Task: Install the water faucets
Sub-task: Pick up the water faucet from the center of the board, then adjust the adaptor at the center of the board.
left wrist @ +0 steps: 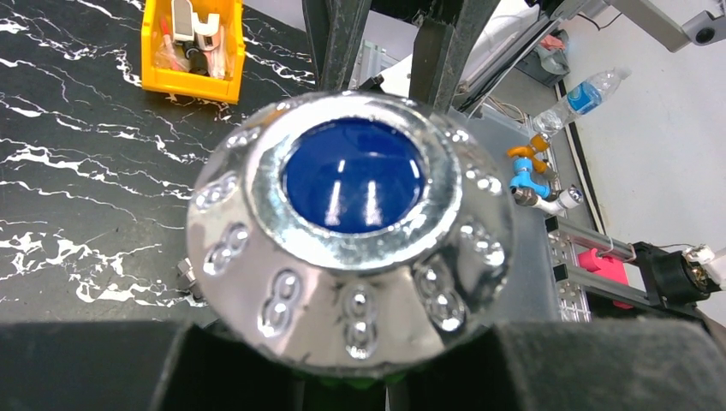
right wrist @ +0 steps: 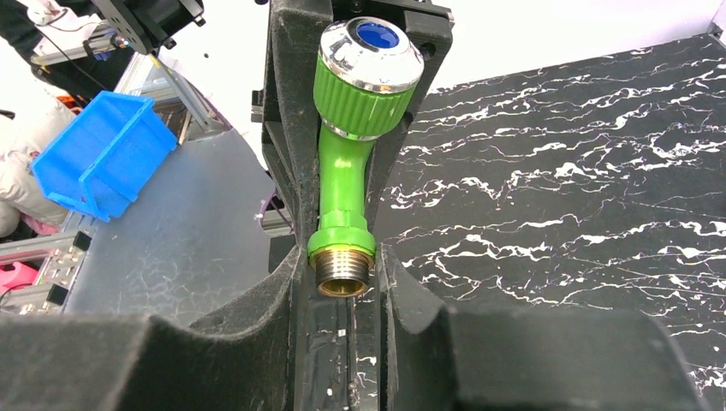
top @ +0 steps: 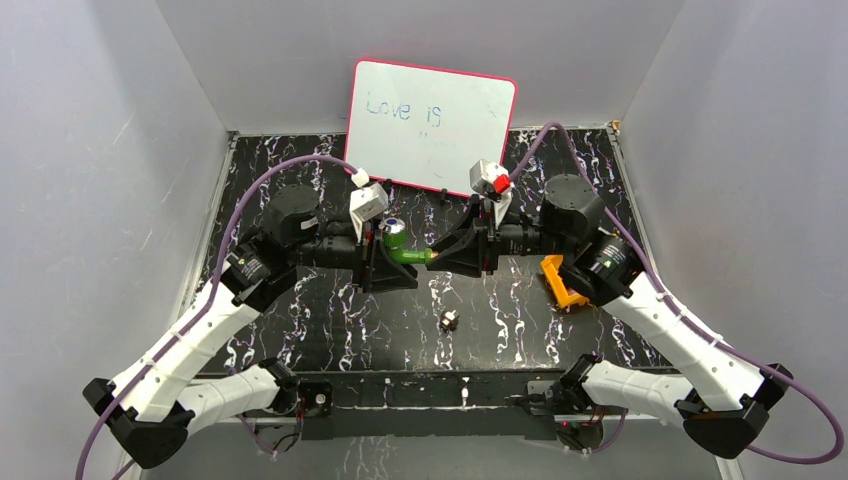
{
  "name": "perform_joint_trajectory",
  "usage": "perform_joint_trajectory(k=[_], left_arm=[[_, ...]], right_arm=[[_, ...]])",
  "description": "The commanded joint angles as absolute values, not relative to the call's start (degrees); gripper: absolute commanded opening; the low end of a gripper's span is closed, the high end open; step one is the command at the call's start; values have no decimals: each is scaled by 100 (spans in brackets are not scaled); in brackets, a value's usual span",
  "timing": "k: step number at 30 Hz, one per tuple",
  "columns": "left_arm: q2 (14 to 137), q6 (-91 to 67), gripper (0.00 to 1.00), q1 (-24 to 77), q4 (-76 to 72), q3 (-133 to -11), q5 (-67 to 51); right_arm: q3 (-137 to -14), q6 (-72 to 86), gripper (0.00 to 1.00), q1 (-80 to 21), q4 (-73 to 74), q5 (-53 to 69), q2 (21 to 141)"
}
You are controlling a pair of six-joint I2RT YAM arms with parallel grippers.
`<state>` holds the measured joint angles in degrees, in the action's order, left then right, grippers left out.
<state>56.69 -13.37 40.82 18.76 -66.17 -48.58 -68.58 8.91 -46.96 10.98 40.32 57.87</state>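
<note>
One green water faucet (top: 407,253) hangs above the middle of the black marble table (top: 300,330), held between both grippers. Its round silver knob with a blue centre (left wrist: 354,175) fills the left wrist view. My left gripper (left wrist: 368,381) is shut on the green body just under that knob. In the right wrist view the faucet (right wrist: 344,175) stands upright, knob on top, and my right gripper (right wrist: 342,272) is shut on its threaded metal end (right wrist: 342,274). The left gripper (top: 383,258) and right gripper (top: 452,255) face each other.
An orange tray (top: 560,283) with metal pieces sits under the right arm's wrist and shows again as the tray (left wrist: 193,47). A small metal piece (top: 449,320) lies loose in front of the grippers. A whiteboard (top: 432,125) leans at the back. A blue bin (right wrist: 103,158) stands beyond the table.
</note>
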Motion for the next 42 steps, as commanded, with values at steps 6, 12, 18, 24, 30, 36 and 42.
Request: perform_joint_trajectory(k=[6,12,18,24,30,36,42], left_arm=[[5855,-1709,0,4198,990,-6513,-5013],[5405,-2100,0,4201,246,-6007,-4506],[5472,-1858,0,4200,681,-6189,-4361],[5414,-1727,0,4197,806,-6162,-4004],[5249,-1797,0,4201,703,-5941,-3759],[5185,-1850,0,4197,1152,-5755,-3319],[5422,-2140,0,4199,2564,-5776,-1729]], right_arm=[[-6919,1064,0,-4850,264,4072,6112],[-6620,1066,0,-4864,410,4170,6170],[-6693,989,7,-4869,412,3832,6156],[-6889,995,42,-4864,96,3618,6049],[-6337,985,62,-4869,-136,2811,5368],[-5601,1497,63,-4868,720,734,4695],[-5070,3018,65,-4869,2453,-1033,4651]])
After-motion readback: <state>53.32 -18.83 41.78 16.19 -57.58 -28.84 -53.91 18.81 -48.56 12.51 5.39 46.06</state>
